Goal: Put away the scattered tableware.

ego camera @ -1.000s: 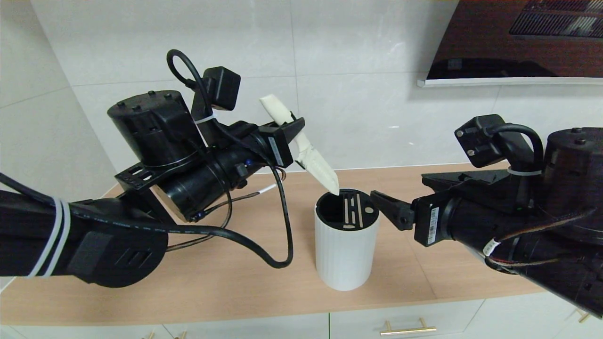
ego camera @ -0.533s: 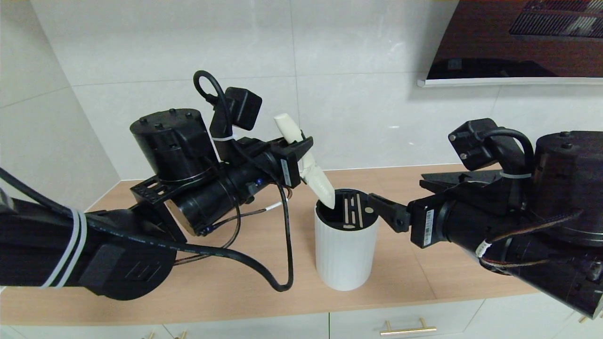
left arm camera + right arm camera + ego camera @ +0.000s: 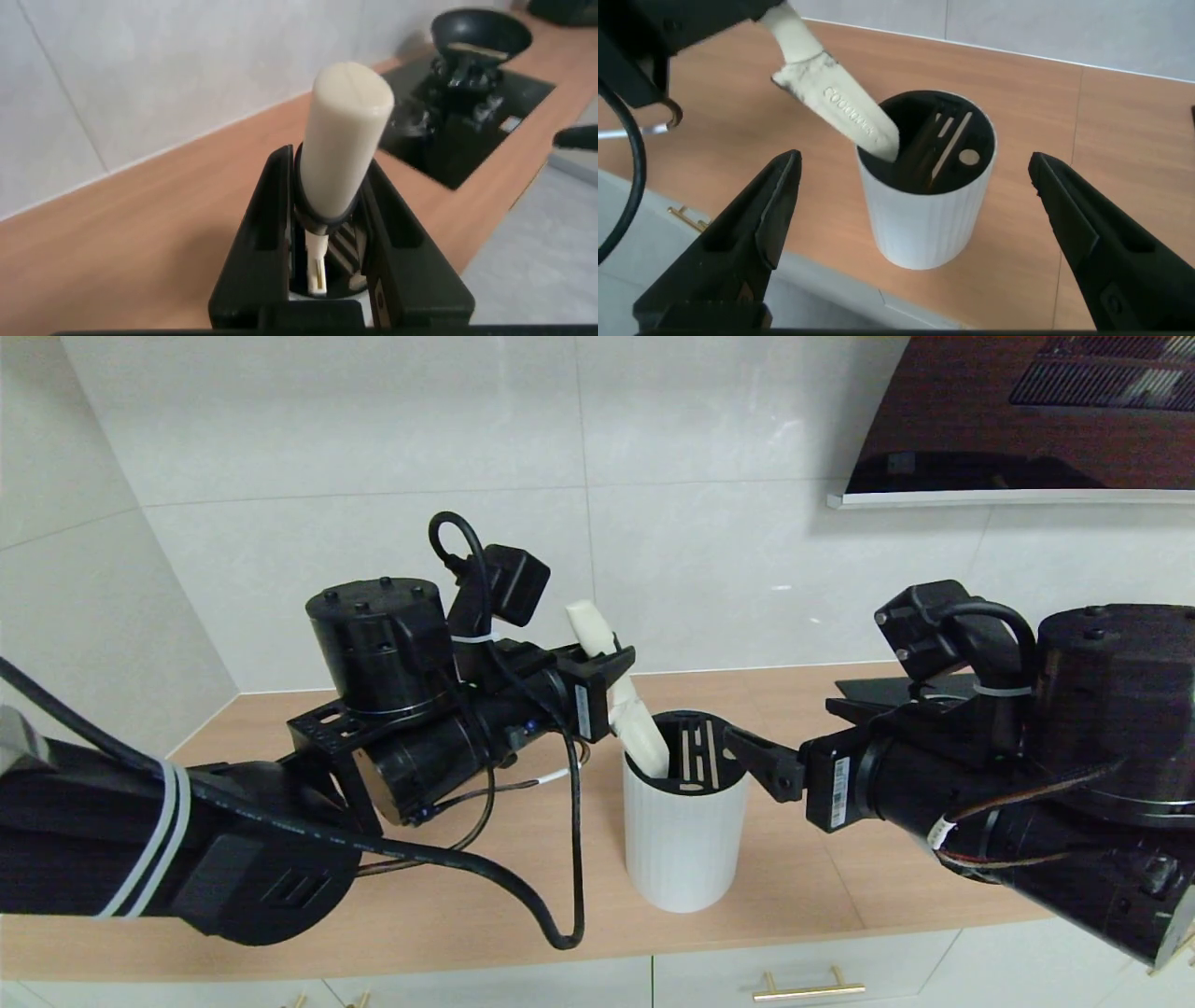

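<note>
Nearest: counter (image 3: 448, 905) edge, with a drawer pull (image 3: 808, 987) below it. The holder (image 3: 684, 840) stands upright on the counter near the front edge. It's a white ribbed tube with a black slotted insert.

Right gripper (image 3: 913, 163) comes in from the right at rim height. Jaws are spread wide, one finger on each side of the holder. No contact that I can see, and nothing is in it.

Left gripper (image 3: 609, 689) comes in from the left, just above and beside the rim, clamped on the knife (image 3: 640, 728). It grips low on the handle, next to the blade. The butt sticks up and away to the left. The blade slopes down to the right.

The tip is already inside the rim, in the open left pocket of the insert, not in the narrow slots. The knife is tilted, not vertical.

Handling, my read:
- The knife is cream, stiff and light. It looks ceramic or plastic, so treat the blade as brittle and don't pry it against the rim.
- The handle is smooth and round, so it could twist in the jaws. The current hold near the blade is the right spot.
- The holder looks light and tall. A side push from the slanted blade could tip or slide it.
- Straighten the knife before lowering, and let go only once it's well in.

Farther back: hob (image 3: 467, 103) with a pan (image 3: 481, 33) on the right, tiled wall, hood (image 3: 1027, 420) up right.
</note>
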